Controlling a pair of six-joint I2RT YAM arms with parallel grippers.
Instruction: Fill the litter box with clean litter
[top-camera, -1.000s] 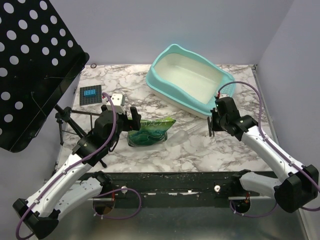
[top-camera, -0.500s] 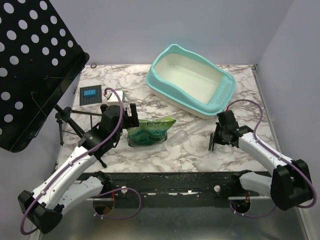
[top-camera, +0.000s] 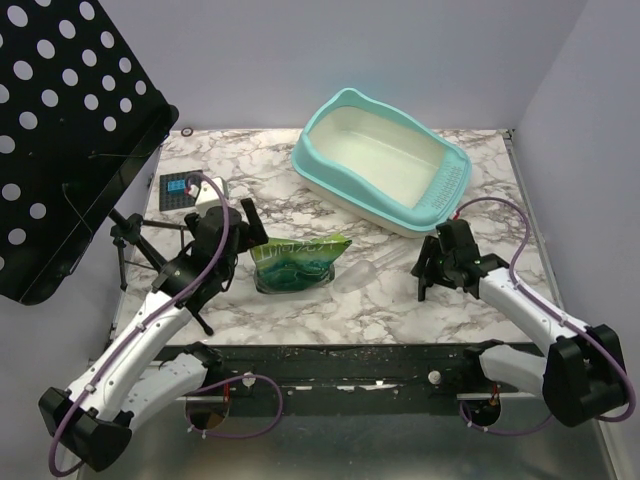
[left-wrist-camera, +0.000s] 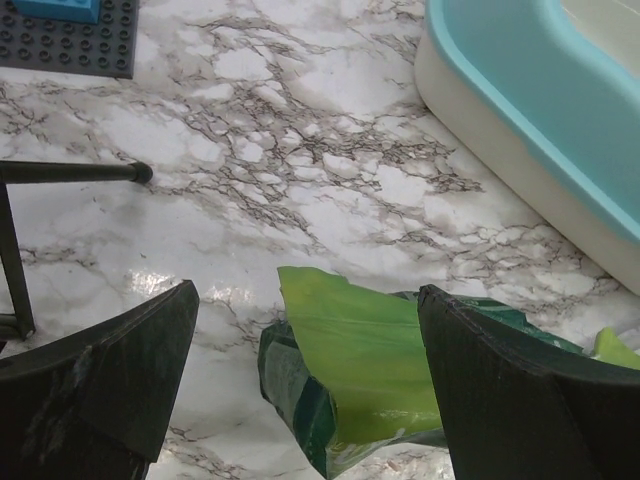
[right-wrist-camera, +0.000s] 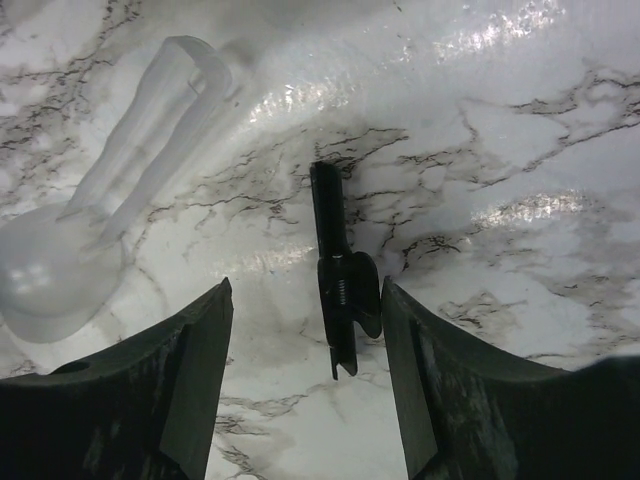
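**One litter box** (top-camera: 385, 165), turquoise rim and cream inside, lies at the far side of the marble table (top-camera: 250, 160). Nearer the arms than the box lie one green bag (top-camera: 298, 262), one clear scoop (top-camera: 365, 270) just beside it, and one black clip (right-wrist-camera: 340, 295).

**Two grippers.**
- The left gripper (left-wrist-camera: 305, 310), jaws apart, hangs over the bag's edge.
- The right gripper (right-wrist-camera: 305, 335), jaws apart and holding nothing, hangs over the clip, with the scoop beside it.

**Change over one second.**
- The right gripper has drawn back from the box's near wall.
- The left gripper has shifted farther from the box.
- Box, bag and scoop are unmoved.

The bag's print is too small to read.
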